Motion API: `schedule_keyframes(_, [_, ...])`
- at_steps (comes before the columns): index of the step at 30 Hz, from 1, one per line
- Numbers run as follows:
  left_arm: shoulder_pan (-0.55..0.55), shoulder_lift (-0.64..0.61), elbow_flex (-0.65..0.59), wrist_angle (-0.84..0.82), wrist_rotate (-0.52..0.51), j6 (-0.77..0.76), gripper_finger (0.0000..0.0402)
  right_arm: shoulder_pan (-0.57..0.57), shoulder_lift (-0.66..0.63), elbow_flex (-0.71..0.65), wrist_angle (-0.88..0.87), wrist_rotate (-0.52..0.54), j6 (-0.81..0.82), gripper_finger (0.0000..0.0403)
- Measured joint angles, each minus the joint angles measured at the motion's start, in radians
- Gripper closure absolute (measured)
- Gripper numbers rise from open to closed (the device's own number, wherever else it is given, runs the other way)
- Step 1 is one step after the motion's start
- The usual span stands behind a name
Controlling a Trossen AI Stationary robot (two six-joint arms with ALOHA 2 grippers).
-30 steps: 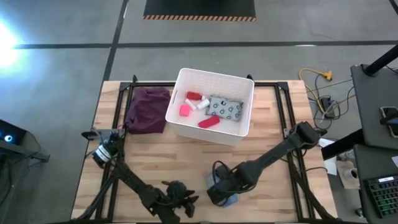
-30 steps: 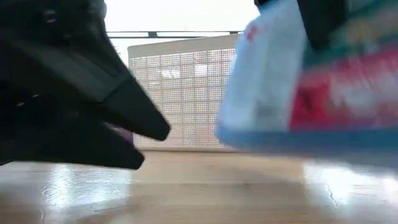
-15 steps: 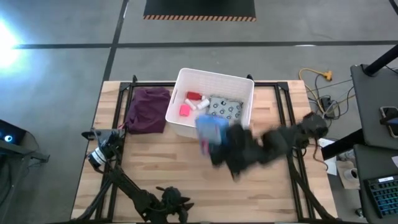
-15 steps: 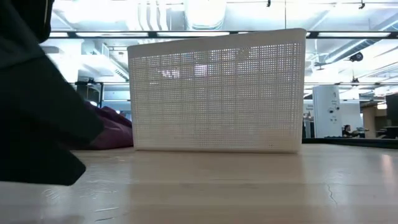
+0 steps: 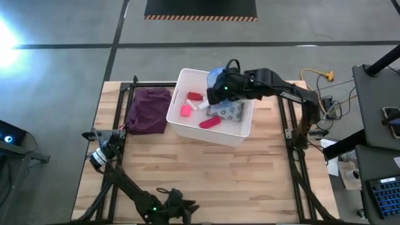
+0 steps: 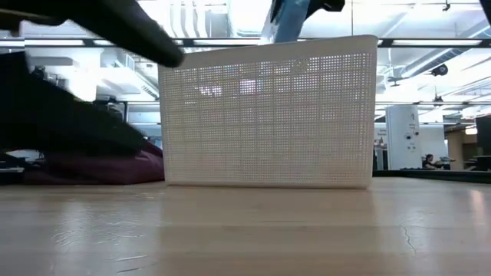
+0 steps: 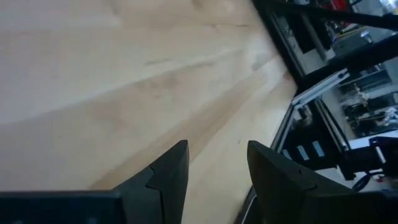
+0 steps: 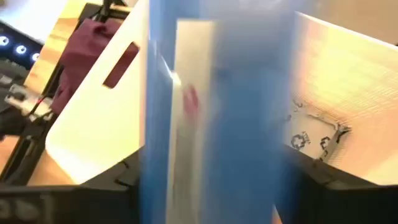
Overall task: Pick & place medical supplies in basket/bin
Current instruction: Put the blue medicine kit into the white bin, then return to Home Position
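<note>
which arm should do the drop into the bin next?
Right. The right gripper already holds the first-aid box above the white bin. The left gripper is open and empty over bare table near the front edge.

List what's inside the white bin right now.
In the bin: a pink cube, red bottle, red tube, patterned packet. The right pincer holds the blue box above, hiding part of the floor.
</note>
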Motion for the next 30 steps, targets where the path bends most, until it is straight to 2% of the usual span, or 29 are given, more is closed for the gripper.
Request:
schedule_keyframes(4, [0.006,-0.01,0.01,-0.003,-0.006,0.061,0.0254,-0.008,-0.001,-0.001,0.005,0.0,-0.039,0.0143])
schedule_keyframes(8, [0.024,-0.038,0.0,-0.009,0.021,0.117,0.0254,-0.02,0.0,-0.002,0.005,0.005,-0.065,0.0117])
schedule_keyframes(12, [0.072,-0.093,-0.035,-0.037,0.074,0.162,0.0254,-0.027,0.0,-0.004,-0.008,0.018,-0.169,0.0113])
schedule_keyframes(16, [0.132,-0.184,-0.084,-0.043,0.075,0.222,0.0254,-0.004,-0.031,-0.004,-0.1,0.116,-0.244,0.012])
schedule_keyframes(19, [0.191,-0.279,-0.135,-0.043,0.083,0.318,0.0254,0.031,-0.067,-0.017,-0.169,0.193,-0.265,0.0127])
schedule_keyframes(21, [0.243,-0.361,-0.173,-0.046,0.098,0.416,0.0254,0.067,-0.118,-0.068,-0.154,0.183,-0.307,0.013])
schedule_keyframes(24, [0.332,-0.516,-0.228,-0.026,0.18,0.611,0.0254,0.141,-0.203,-0.145,-0.126,0.203,-0.34,0.0137])
schedule_keyframes(28, [0.444,-0.714,-0.306,0.146,0.366,0.961,0.0254,0.252,-0.343,-0.299,-0.086,0.292,-0.352,0.0148])
schedule_keyframes(30, [0.494,-0.802,-0.346,0.214,0.476,1.036,0.0254,0.312,-0.419,-0.396,-0.021,0.3,-0.369,0.0154])
